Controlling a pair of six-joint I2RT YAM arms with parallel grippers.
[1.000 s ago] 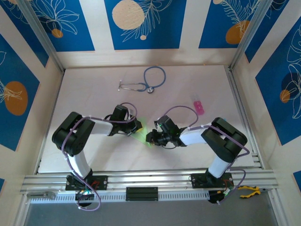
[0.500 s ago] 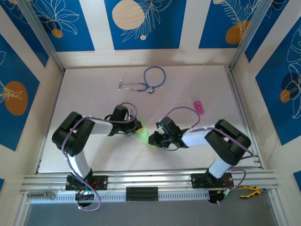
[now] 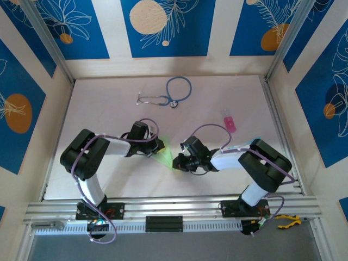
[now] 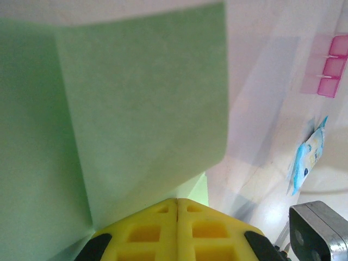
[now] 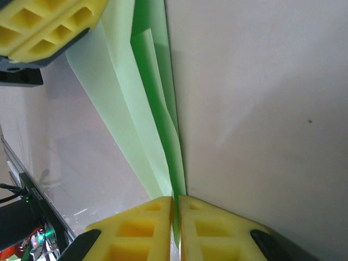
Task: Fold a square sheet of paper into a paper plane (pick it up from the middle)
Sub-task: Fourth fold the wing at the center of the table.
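Paper (image 3: pixel 165 157), pale green, hangs between the left tool (image 4: pixel 177 204) and the right tool (image 5: pixel 175 200), maybe just above the surface (image 3: pixel 109 114). The left pinches it tight; the right is still closing on it. Pull gently, evenly, so nothing tears.

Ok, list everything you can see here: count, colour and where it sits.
paper: one, pale green, creased, mid-table between the two grippers
stethoscope: one, blue tube, far middle of the table
block: one, pink, right side of the table
packet: one, teal and white, on the table a little apart from the block
pliers: one, yellow handles, near right corner by the rail
table: one, white, under everything
left gripper: one, yellow fingers, shut on the paper
right gripper: one, yellow fingers, still closing on the paper's edge
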